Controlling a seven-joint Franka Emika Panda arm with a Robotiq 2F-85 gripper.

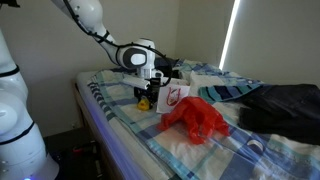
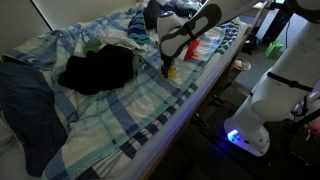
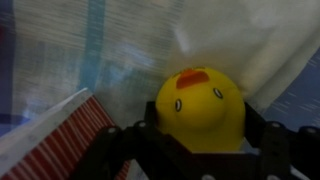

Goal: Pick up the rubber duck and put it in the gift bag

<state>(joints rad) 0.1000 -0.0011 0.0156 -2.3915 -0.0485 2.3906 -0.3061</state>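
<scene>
The gripper [image 3: 198, 140] was closing around the rubber duck [image 3: 200, 100], its black fingers [image 3: 122, 142] still wide open on both sides (beak towards the wrist camera). The duck sat low by the plaid blanket [image 1: 120, 125], just beside the white gift bag [image 1: 176, 97]; whether it touched the blanket was unclear.

A: The yellow rubber duck [image 3: 200, 108], mid-frame in the wrist view: is it plain?
B: Orange beak, black eyes.
A: And the white paper gift bag [image 1: 177, 96]?
B: It has a red mark. At the wrist view's lower left it shows red-and-white stripes.
A: Around them?
B: A blue-and-white plaid bedsheet [image 2: 150, 105], a red crumpled cloth [image 1: 197, 118] and a black heaped garment [image 2: 98, 68].
</scene>
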